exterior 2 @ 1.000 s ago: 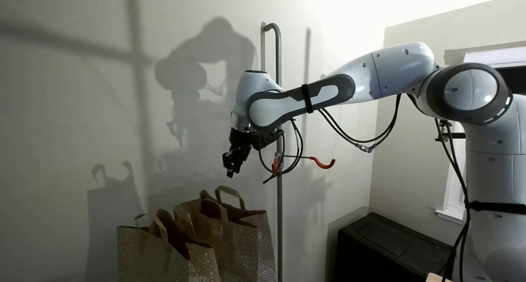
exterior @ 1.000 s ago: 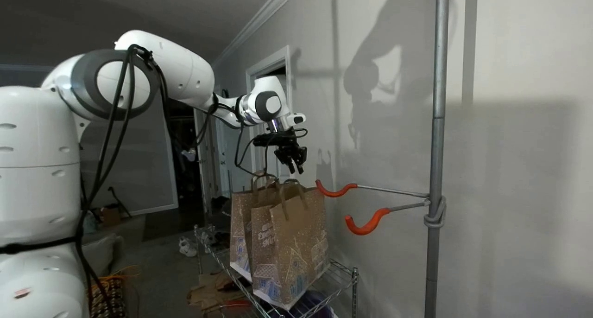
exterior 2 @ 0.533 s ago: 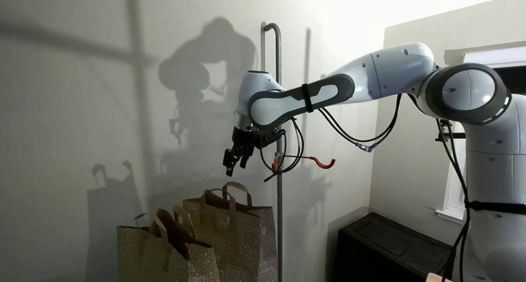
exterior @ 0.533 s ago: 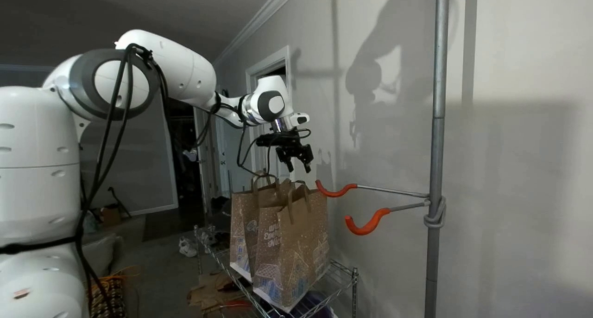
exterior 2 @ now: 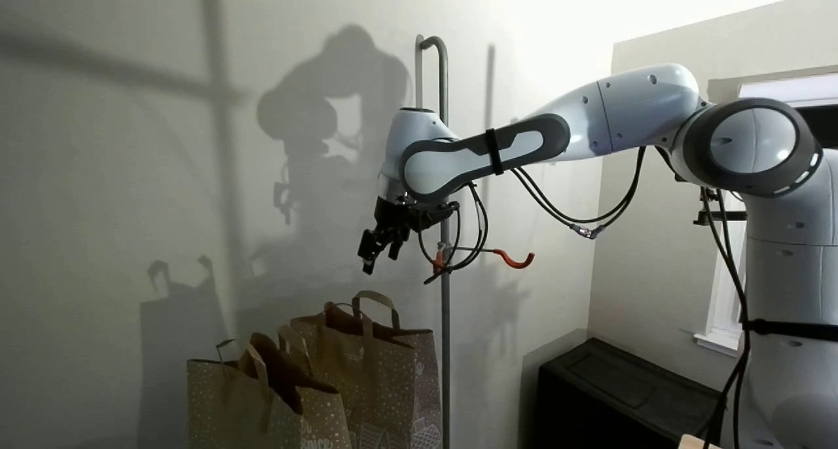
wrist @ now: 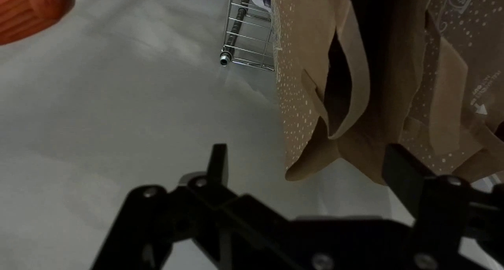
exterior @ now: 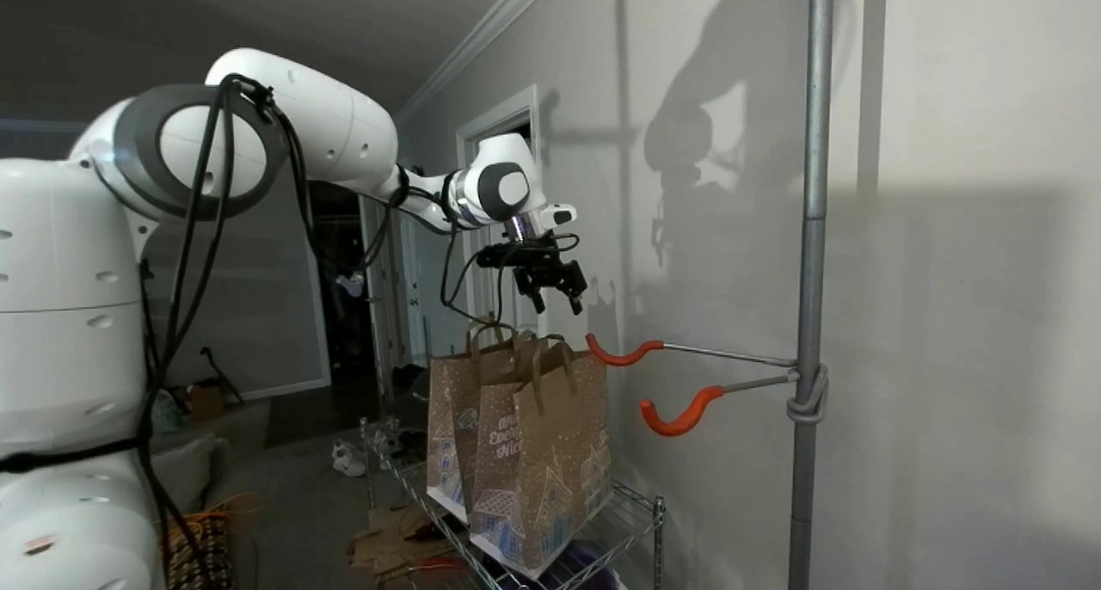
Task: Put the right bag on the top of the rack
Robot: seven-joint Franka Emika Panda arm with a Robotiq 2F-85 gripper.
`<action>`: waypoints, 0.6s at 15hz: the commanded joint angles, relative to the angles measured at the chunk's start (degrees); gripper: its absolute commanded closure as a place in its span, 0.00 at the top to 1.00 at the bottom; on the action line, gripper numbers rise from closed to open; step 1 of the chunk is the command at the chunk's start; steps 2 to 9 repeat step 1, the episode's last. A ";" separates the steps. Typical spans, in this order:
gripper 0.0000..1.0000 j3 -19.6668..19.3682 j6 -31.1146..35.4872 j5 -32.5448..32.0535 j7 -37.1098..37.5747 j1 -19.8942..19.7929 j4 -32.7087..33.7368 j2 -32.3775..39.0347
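Brown right bag (exterior: pixel 544 461) on rack (exterior: pixel 659 509), gripper (exterior: pixel 558 305) spread above.

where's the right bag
In an exterior view, the right bag stands on the rack, right of the other bag and left of the pole, below the gripper.

In an exterior view, the aim is broadly at the pale grey wall (exterior 2: pixel 177 220); in an exterior view, along it toward a white doorframe (exterior: pixel 503 116). Both share tall brown kraft paper bags (exterior: pixel 561 465); the wrist view looks down on them closely.
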 commanded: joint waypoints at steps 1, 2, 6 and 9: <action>1.00 0.04 -0.27 -0.02 0.04 0.02 0.26 0.08; 1.00 0.04 -0.27 -0.02 0.04 0.02 0.26 0.08; 1.00 0.04 -0.27 -0.02 0.04 0.02 0.26 0.08; 1.00 0.04 -0.27 -0.02 0.04 0.02 0.26 0.08</action>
